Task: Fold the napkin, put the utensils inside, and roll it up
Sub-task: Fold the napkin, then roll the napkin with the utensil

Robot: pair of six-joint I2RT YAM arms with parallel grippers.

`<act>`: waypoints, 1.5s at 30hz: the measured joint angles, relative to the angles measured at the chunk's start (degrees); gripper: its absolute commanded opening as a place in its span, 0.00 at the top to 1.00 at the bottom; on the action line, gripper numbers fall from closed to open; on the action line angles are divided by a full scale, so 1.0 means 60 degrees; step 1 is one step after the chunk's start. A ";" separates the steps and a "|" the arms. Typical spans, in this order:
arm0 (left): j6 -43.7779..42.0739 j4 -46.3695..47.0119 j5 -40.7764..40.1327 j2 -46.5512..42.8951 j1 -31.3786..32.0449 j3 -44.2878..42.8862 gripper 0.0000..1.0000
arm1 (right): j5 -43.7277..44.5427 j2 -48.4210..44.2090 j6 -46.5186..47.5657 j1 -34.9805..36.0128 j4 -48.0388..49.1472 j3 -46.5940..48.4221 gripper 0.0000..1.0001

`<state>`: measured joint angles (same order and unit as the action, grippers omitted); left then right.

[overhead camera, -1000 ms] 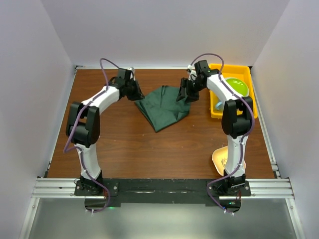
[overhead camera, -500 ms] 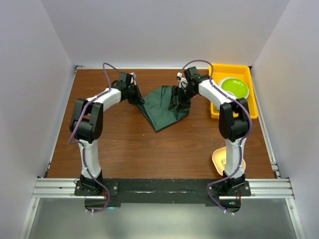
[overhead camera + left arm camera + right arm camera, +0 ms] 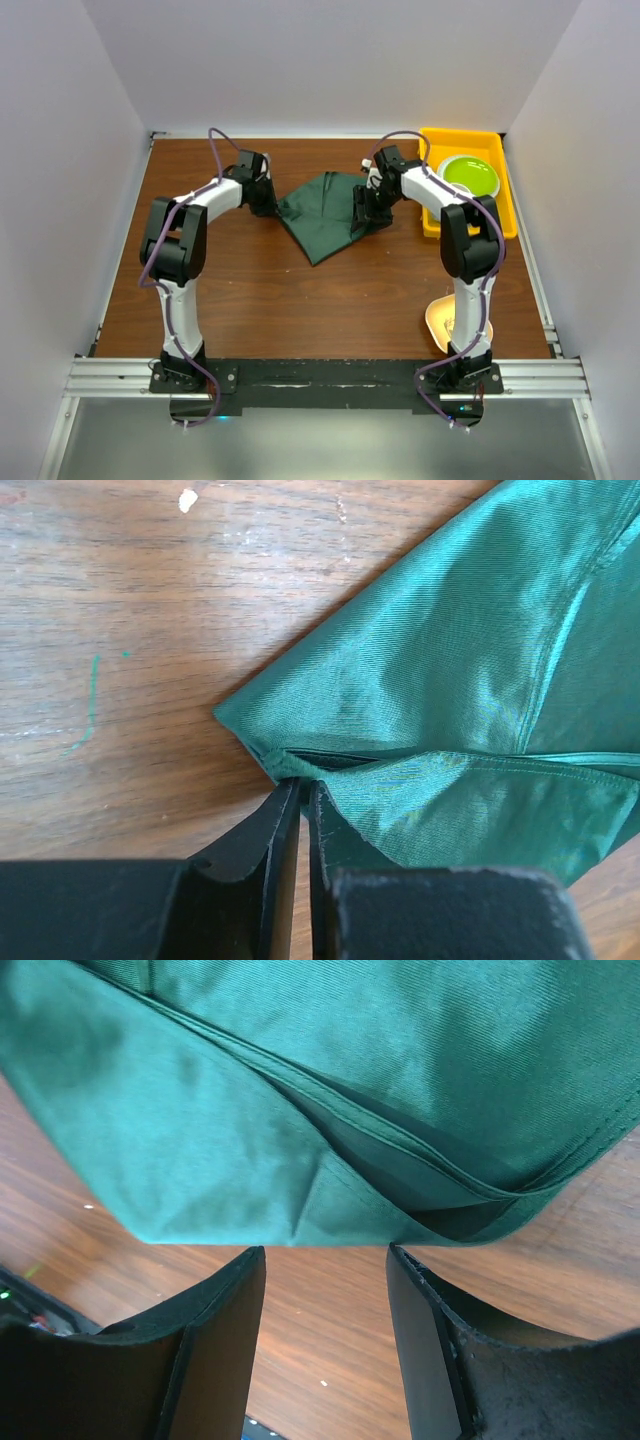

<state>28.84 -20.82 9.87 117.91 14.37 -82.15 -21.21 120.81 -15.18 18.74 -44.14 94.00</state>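
On the napkin [image 3: 450,680] corner, left tool [image 3: 297,786] tighter than 1 s ago

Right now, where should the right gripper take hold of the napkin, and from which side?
Pinch the napkin at its right-hand edge, where the folded layers stack into a hemmed lip. Come in low along the table from the right; the open right gripper faces that edge.

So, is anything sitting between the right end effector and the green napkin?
Nothing visible. In the right wrist view the right end effector is open, and only the bare brown wooden table lies between its fingers and the near edge of the dark green cloth napkin just ahead.
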 measured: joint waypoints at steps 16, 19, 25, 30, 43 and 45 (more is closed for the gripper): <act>-0.0117 -0.1249 -0.0514 -0.1996 -0.0011 -0.0226 0.57 | 0.2790 -0.0535 0.0364 0.1140 -0.0357 0.0980 0.02; 0.0058 -0.1275 -0.0718 -0.3508 -0.0051 0.0525 0.57 | 0.3912 -0.0976 0.0557 0.2371 -0.0102 0.0984 0.02; 0.0346 -0.1341 -0.1045 -0.5559 -0.0444 0.2317 0.57 | 0.5402 -0.0517 0.1253 0.4462 0.0233 0.1632 0.20; 0.0419 -0.1621 -0.1450 -0.6375 -0.1217 0.3544 0.57 | 0.6102 0.0838 0.1803 0.5071 0.0317 0.3064 0.32; 0.0444 -0.1723 -0.1140 -0.6801 -0.2029 0.4517 0.59 | 0.6069 0.1851 0.2390 0.5107 0.0299 0.3745 0.28; 0.0444 -0.1716 -0.1078 -0.6801 -0.2044 0.4524 0.59 | 0.5996 0.1934 0.2495 0.5107 0.0306 0.3789 0.28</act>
<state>31.51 -31.11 3.40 77.10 2.11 -55.00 14.76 132.42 -0.21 49.39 -42.30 116.73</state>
